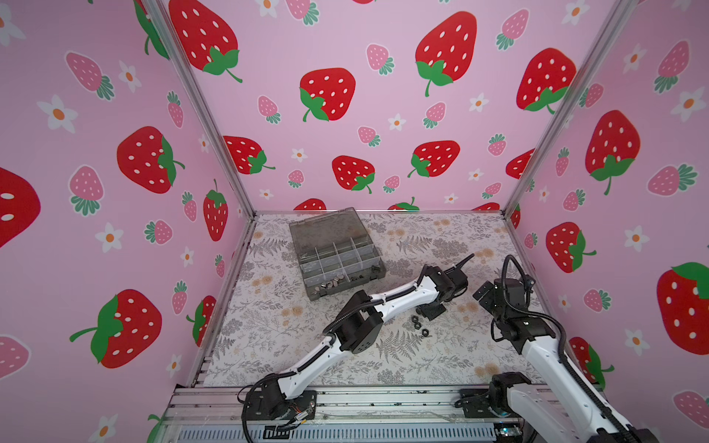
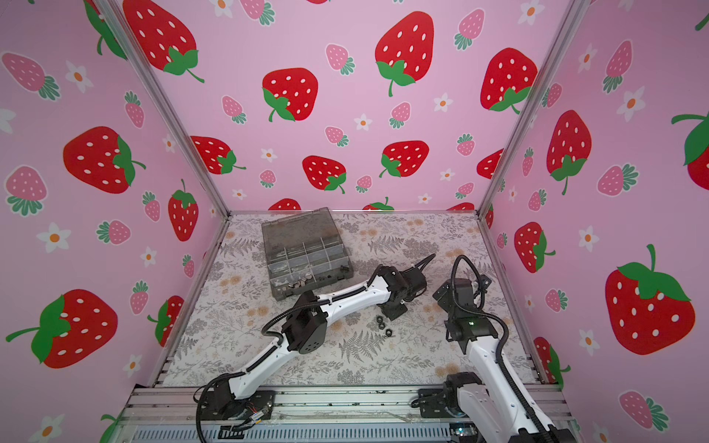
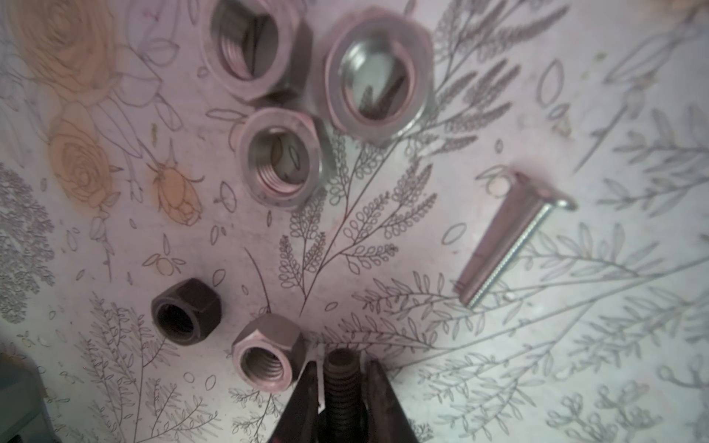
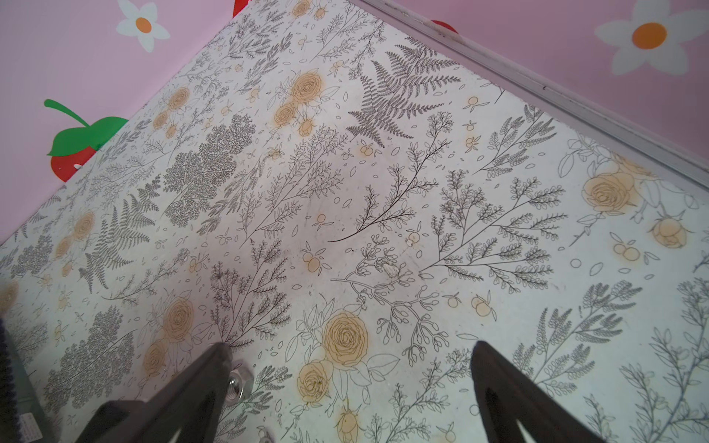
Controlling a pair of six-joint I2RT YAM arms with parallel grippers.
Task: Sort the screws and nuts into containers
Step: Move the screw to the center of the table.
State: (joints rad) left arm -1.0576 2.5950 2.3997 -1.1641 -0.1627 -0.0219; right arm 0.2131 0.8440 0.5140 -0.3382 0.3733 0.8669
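Note:
In the left wrist view my left gripper (image 3: 342,370) is partly open around a black screw (image 3: 341,383), its threaded shaft standing between the two fingers. Several hex nuts lie on the mat just past it: a grey one (image 3: 268,358) next to a finger, a black one (image 3: 184,310), and three larger ones (image 3: 282,157). A thin silver screw (image 3: 510,245) lies apart from them. In both top views the left gripper (image 1: 431,308) (image 2: 395,310) is down beside the nuts (image 1: 418,326) (image 2: 383,326). My right gripper (image 4: 353,356) is open over bare mat, with a silver nut (image 4: 238,383) beside one finger.
The smoky-grey organiser box (image 1: 345,289) (image 2: 286,293) stands open at the back left, lid (image 1: 326,230) raised. Its near containers hold silver nuts (image 1: 330,284) and dark pieces (image 1: 356,275). The right gripper (image 1: 484,294) (image 2: 441,295) hovers right of the left one. Pink walls enclose the mat.

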